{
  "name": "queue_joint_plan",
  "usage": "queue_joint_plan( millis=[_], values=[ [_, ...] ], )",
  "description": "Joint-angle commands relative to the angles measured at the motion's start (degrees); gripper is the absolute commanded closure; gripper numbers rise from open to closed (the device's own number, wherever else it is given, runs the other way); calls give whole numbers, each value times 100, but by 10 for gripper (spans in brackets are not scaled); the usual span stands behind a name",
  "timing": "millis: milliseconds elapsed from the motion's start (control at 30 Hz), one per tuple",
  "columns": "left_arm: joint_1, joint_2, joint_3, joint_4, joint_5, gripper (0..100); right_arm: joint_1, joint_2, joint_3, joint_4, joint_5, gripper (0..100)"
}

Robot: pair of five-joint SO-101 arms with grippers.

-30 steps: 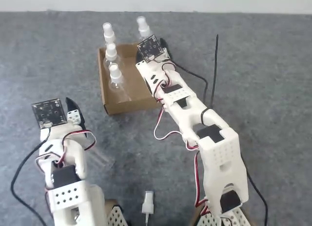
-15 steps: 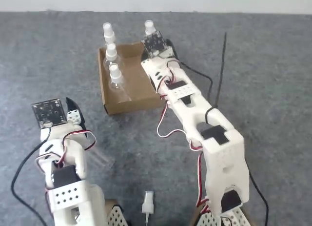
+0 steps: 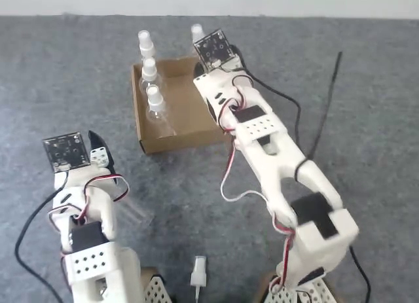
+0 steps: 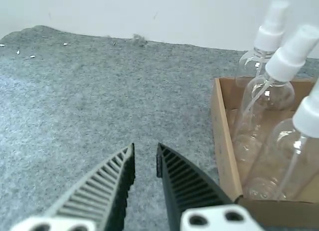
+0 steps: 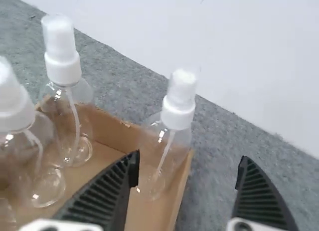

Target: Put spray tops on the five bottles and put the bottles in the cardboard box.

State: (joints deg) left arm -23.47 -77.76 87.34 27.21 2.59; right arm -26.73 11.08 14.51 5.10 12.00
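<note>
Clear bottle (image 5: pixel 165 141) w/ white spray top (image 5: pixel 180 97)

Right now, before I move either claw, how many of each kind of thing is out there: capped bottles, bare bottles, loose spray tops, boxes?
Bottles with spray tops on: 4
Bottle without a top, lying on its side by the left arm, faint: 1
Loose spray top: 1
Cardboard box: 1
Total: 7
</note>
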Motion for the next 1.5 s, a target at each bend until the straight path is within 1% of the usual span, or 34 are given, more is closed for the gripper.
queue_joint_plan(
  millis=[0, 300, 433, 700, 733, 800, 900, 1067, 1200, 1333, 1467],
  values=[
    [-35, -26, -22, -211, -70, 930, -57, -1165, 334, 277, -53, 734],
    [-44, -26, -31, -211, -44, 930, -57, -2730, 1196, 1490, -62, 734],
    [-62, -26, -40, -202, -35, 930, -57, -3459, 1662, 1877, -62, 734],
    [-457, -26, -101, -176, -18, 930, -101, -4804, 2418, 2826, -62, 734],
    [-554, -26, -119, -167, 18, 930, -145, -4963, 2488, 3002, -62, 734],
    [-756, -26, -136, -167, 308, 930, -233, -5270, 2611, 3380, -62, 734],
    [-1029, -26, -145, -185, 519, 930, -453, -5719, 2743, 3908, -97, 734],
    [-1319, -26, -215, -167, 545, 930, -813, -6308, 2875, 4637, -844, 734],
    [-1662, -26, -233, -185, 958, 923, -1262, -6536, 2875, 5165, -1134, 734],
    [-1978, -26, -233, -202, 1371, 875, -1763, -6536, 2910, 5323, -1327, 734],
    [-2207, -26, -286, -202, 1547, 868, -2352, -6536, 3033, 5279, -1363, 734]
  ],
)
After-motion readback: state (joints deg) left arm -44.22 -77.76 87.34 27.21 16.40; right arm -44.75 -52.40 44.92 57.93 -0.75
